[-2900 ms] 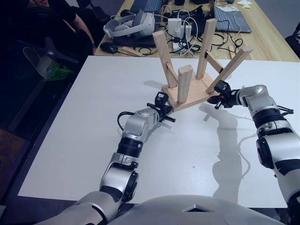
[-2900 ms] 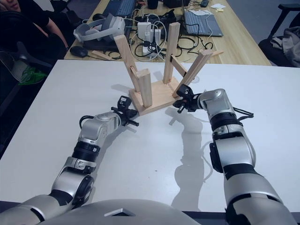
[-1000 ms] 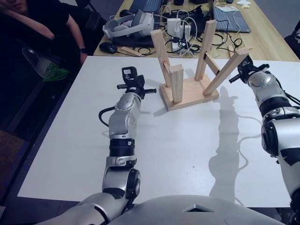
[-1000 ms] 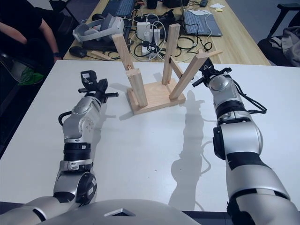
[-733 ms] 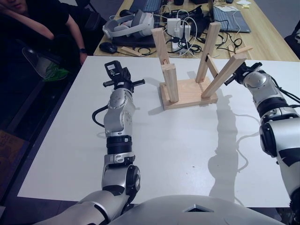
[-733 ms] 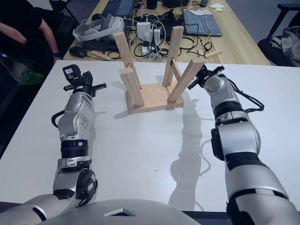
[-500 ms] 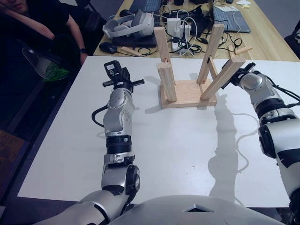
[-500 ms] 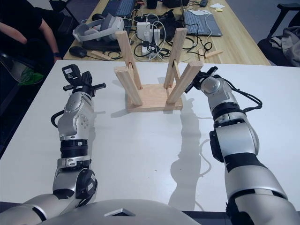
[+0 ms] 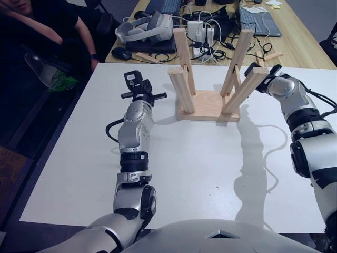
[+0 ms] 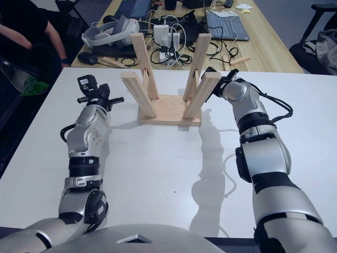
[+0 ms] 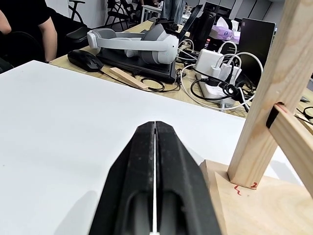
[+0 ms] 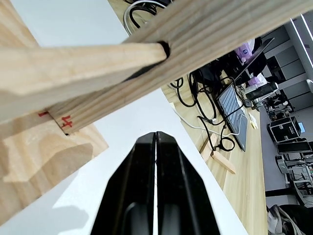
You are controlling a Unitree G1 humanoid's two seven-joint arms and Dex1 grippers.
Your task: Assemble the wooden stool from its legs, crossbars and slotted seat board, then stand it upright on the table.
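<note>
Stool (image 9: 208, 108) assembled but inverted, upper centre of head view: 1 seat board (image 9: 197, 112) flat on table (image 9: 184, 168), 4 legs (image 9: 179, 89) up, at least 2 crossbars (image 11: 293, 134) slotted. Remaining: flip upright. Left gripper (image 11: 155, 125) fingers closed, empty, beside stool. Right gripper (image 12: 156, 134) closed, empty, by right-hand leg top

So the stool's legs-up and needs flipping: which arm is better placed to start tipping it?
Right, probably. The right gripper is close by the top of one upturned leg of the stool; the left gripper stands apart from it. Both are shut.
</note>
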